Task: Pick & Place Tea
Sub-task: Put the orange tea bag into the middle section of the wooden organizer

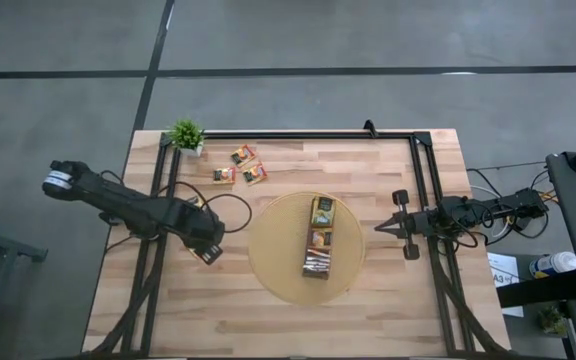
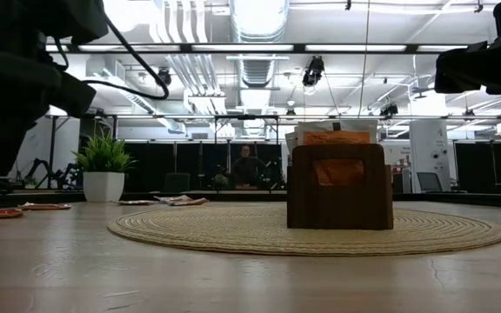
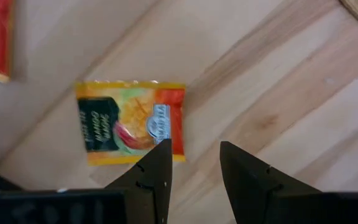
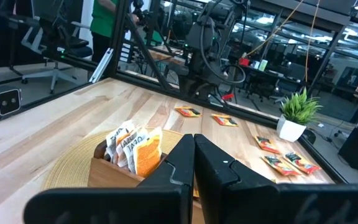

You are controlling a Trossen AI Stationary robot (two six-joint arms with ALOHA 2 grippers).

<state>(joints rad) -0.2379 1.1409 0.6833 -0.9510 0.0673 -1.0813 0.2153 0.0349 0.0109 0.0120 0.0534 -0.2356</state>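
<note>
Your left gripper [image 3: 191,165] over a yellow sachet [image 3: 129,123] at the disc's [image 1: 268,262] nine o'clock, fingers slightly apart, empty, right gripper [image 4: 193,163] closed, empty.

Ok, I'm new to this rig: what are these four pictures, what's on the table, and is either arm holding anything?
These are four cameras on one two-armed robot. The high view looks straight down. The left gripper hangs over the pale wooden table, left of the round woven mat; the right gripper waits at the mat's right edge. On the mat stands a long narrow brown box with sachets standing in it. Three small flat tea sachets lie near a small green potted plant.

The low view looks level across the table at the box's end.

The left wrist view shows that arm's open fingers just above a yellow, orange and dark green sachet, not gripping it. The right wrist view shows its fingers closed together, holding nothing.
</note>
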